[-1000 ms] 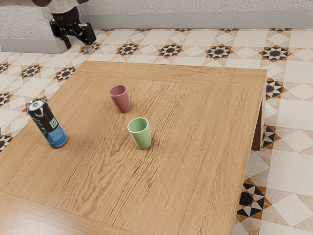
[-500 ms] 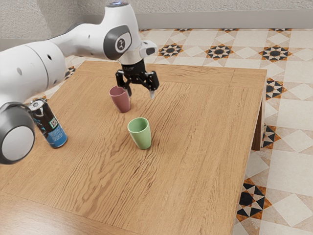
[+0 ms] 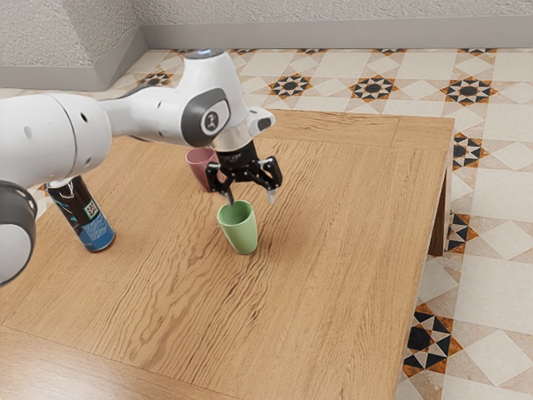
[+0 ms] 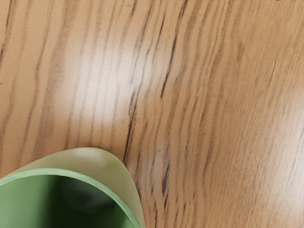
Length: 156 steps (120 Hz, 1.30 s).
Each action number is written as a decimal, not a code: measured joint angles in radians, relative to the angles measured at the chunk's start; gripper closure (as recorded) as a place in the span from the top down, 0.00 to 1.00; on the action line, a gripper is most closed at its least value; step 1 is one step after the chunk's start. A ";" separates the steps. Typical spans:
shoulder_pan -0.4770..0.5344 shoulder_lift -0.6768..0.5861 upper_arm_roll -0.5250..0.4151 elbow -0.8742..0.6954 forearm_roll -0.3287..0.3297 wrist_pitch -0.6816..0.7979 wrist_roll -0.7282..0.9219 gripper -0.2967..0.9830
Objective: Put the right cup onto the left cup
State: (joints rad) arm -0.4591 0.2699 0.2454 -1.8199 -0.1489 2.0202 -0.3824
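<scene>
Since the earlier frame, the pale arm [image 3: 137, 121] has swung its far end down and toward the right of the frame, and the black gripper [image 3: 251, 199] has gone from beside the pink cup to above the green cup. Both cups and the can keep their places, though the gripper now overlaps part of the pink cup in the exterior view.

Cream tiles with dark and orange star patterns cover the floor [image 3: 491, 329], below a rough grey wall [image 3: 350, 15] along the top of the frame. The broad bench [image 3: 350, 250] is light brown wood with dark, wavy grain running lengthwise in the wrist view, where a soft shine lies on it. The arm is smooth and glossy, with dark grey joint caps. The gripper's fingers stand apart and point down, one tip by the green cup's rim; contact there cannot be told.

At the left of the frame, the can [image 3: 92, 225], a tall cylinder in black and blue, stands on the bench. The green cup [image 3: 241, 232], smooth and tapering to its base, stands upright near the middle of the frame, mouth up, its long axis vertical to the bench. Above and left of it, the pink cup [image 3: 197, 170] is upright too, similarly tapered, with its mouth up.
</scene>
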 joint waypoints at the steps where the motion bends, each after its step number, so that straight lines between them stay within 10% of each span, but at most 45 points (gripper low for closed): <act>1: 0.000 0.000 0.000 -0.001 0.000 0.001 -0.002 0.76; 52: 0.002 0.050 0.000 -0.014 -0.013 0.028 -0.077 0.61; 96: 0.012 0.049 0.000 -0.035 -0.021 0.032 -0.106 0.23; 156: 0.012 0.030 0.001 -0.038 -0.017 0.021 -0.128 0.16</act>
State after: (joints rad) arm -0.4473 0.3003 0.2465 -1.8575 -0.1657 2.0411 -0.5107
